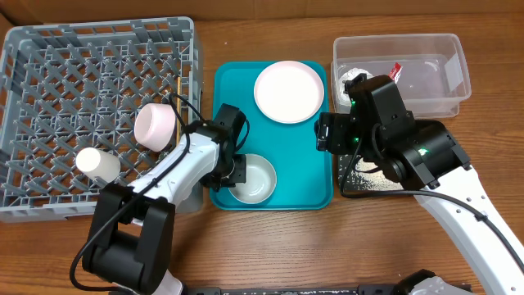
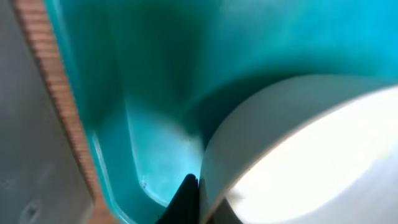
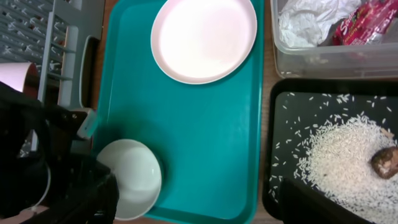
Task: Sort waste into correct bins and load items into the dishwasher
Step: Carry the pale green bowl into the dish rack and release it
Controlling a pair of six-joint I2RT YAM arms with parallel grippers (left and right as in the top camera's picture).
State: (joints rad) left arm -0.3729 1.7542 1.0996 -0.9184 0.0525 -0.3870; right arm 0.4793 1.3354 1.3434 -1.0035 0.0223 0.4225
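1. Wooden table [image 1: 270, 246] fills the overhead view, and both arms reach up from its lower edge.
2. Nearest me, at lower centre, a pale bowl [image 1: 252, 178] sits in the lower left corner of the teal tray [image 1: 303, 172]. My left gripper [image 1: 236, 174] is down at the bowl's left rim. In the left wrist view one dark fingertip [image 2: 186, 199] lies against the bowl's outer wall. The rim is pinched between it and the other finger. Going for the rim makes sense to me, since the bowl looks too wide to span.
3. My right gripper [image 1: 325, 133] hovers at the teal tray's right edge with its fingers spread and nothing between them. I judge it is parked clear of the left arm.
4. Beside it, the black tray [image 3: 281, 124] holds the rice [image 3: 348, 155] and the brown scrap [image 3: 385, 163], so the food waste is kept together.
5. At upper centre the plate [image 1: 289, 91] lies flat on the teal tray, not yet loaded.
6. At upper left the dish rack [image 1: 49, 74] carries a pink bowl [image 1: 155, 124] tipped on its side and a cup [image 1: 98, 164] lying down. The chopsticks [image 1: 179, 88] lie along its right wall.
7. At upper right the clear tub [image 1: 458, 61] holds the red wrapper [image 3: 367, 25] and the paper wad [image 3: 308, 22], dry rubbish kept apart from the food. The waste looks sorted to me, and the pale bowl and plate remain.
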